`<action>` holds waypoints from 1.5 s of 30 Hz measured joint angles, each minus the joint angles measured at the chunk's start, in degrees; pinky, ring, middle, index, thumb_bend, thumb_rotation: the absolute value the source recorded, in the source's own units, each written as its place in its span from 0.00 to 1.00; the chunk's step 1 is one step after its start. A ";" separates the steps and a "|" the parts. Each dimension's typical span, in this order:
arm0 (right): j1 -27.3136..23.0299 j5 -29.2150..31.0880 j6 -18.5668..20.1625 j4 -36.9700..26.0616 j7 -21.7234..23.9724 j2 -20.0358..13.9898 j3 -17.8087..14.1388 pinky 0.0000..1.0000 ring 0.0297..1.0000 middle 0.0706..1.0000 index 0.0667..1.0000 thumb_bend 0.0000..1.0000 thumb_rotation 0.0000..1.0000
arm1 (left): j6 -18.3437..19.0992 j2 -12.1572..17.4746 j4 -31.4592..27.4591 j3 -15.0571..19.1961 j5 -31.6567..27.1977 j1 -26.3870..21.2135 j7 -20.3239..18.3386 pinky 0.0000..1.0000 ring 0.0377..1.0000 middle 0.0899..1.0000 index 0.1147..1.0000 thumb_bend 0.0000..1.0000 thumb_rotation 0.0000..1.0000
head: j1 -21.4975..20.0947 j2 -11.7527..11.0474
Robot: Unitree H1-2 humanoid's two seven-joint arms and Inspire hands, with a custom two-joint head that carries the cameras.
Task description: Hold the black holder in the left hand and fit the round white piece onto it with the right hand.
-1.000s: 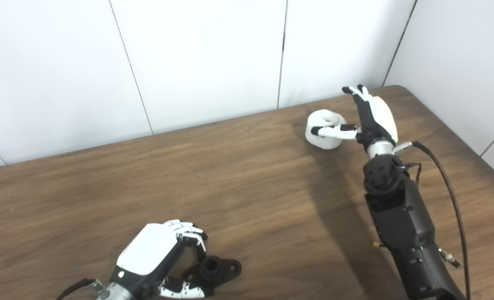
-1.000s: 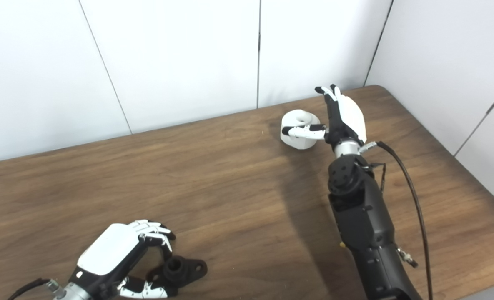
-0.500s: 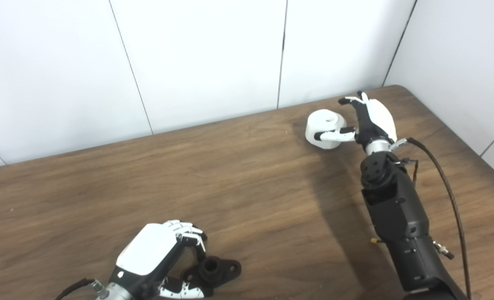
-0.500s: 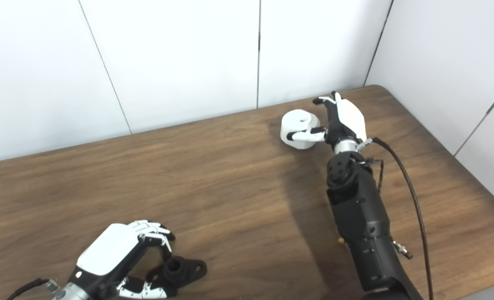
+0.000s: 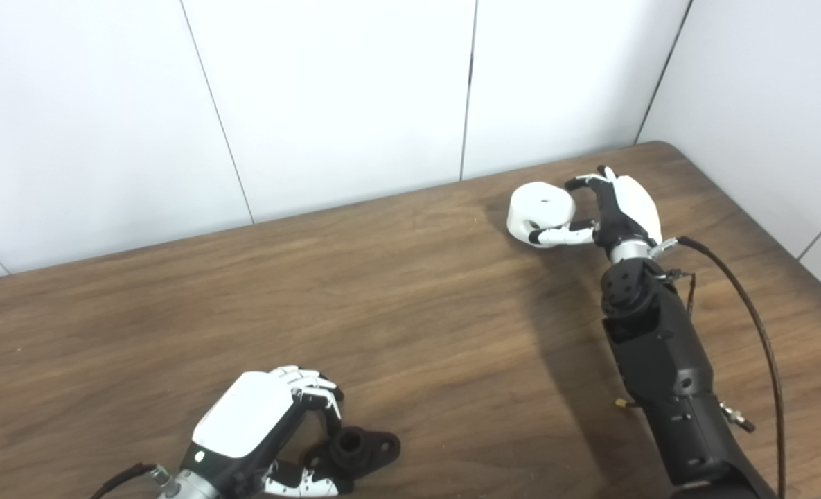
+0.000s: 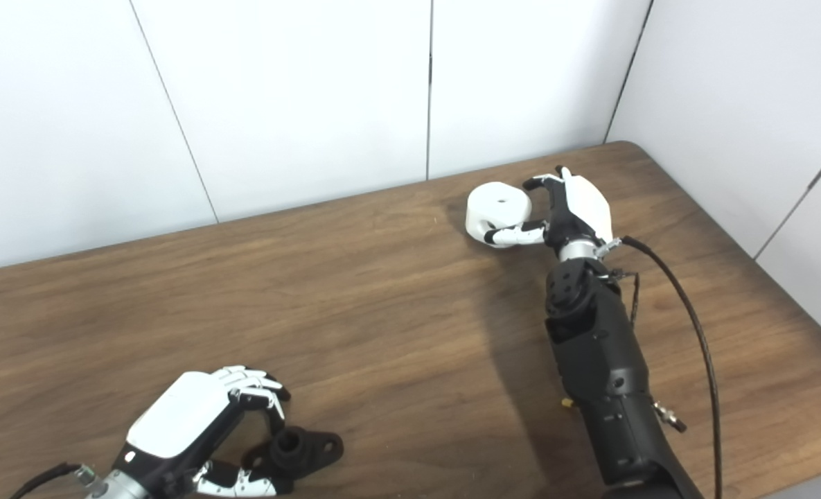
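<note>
The black holder point(image 5: 363, 447), with a short upright tube and flat ears, lies on the table near the front left. My left hand point(image 5: 258, 423) is curled over its left end, fingers on the far side and thumb on the near side, gripping it. The round white piece point(image 5: 539, 208), a thick disc with a small centre hole, is at the back right, slightly tilted. My right hand point(image 5: 625, 208) is closed on it, with fingers point(image 5: 583, 184) hooked over its far right edge and the thumb against its near side.
The brown wooden table point(image 5: 410, 312) meets white wall panels at the back and right. Its rounded back right corner point(image 5: 666, 149) is close to the right hand. A black cable point(image 5: 753, 312) loops beside the right forearm.
The right hand's fingers, first stretched out past the white piece, have curled down around it, and the thumb has slid to its lower near side. The piece has tilted slightly. The left hand is unchanged.
</note>
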 measured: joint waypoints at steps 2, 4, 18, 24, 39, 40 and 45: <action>0.00 0.01 0.00 0.00 -0.07 0.00 0.08 1.00 0.99 0.96 0.71 0.91 0.29 | -0.45 0.00 0.21 0.10 -0.13 -0.02 0.16 0.84 0.79 0.70 0.42 0.52 0.05 | 0.09 -0.09; 0.00 0.04 0.00 -0.02 -0.22 0.00 0.17 1.00 0.99 0.96 0.71 0.89 0.29 | -0.93 0.00 0.43 0.24 -0.19 -0.03 0.28 0.85 0.79 0.70 0.42 0.52 0.05 | 0.09 -0.09; 0.14 0.74 0.00 -0.05 -0.45 0.00 0.94 1.00 0.99 0.95 0.67 0.86 0.31 | -1.00 0.08 0.44 0.32 -0.16 -0.17 -0.20 0.85 0.80 0.70 0.42 0.52 0.05 | -0.09 -0.35; 0.13 0.74 0.00 -0.10 -0.55 0.01 1.29 1.00 0.99 0.94 0.64 0.82 0.33 | -0.97 0.12 0.40 0.31 -0.12 -0.16 -0.30 0.83 0.79 0.70 0.42 0.52 0.05 | -0.09 -0.35; 1.24 5.78 -2.14 -0.26 -8.76 0.02 1.69 1.00 0.95 0.85 0.45 0.52 0.14 | -1.06 0.26 0.17 0.43 -0.09 0.00 -0.33 0.84 0.79 0.71 0.42 0.52 0.05 | 0.26 0.53; 1.35 6.21 -2.49 -0.17 -9.15 0.02 1.81 1.00 0.95 0.85 0.45 0.52 0.14 | -0.88 0.26 0.13 0.42 -0.09 0.03 -0.34 0.84 0.79 0.71 0.42 0.52 0.05 | 0.26 0.53; 1.63 7.92 -3.11 0.09 -10.74 -0.04 2.19 1.00 0.95 0.84 0.45 0.52 0.14 | -0.32 0.26 0.01 0.37 -0.09 0.03 -0.56 0.84 0.80 0.72 0.42 0.52 0.05 | 0.44 0.62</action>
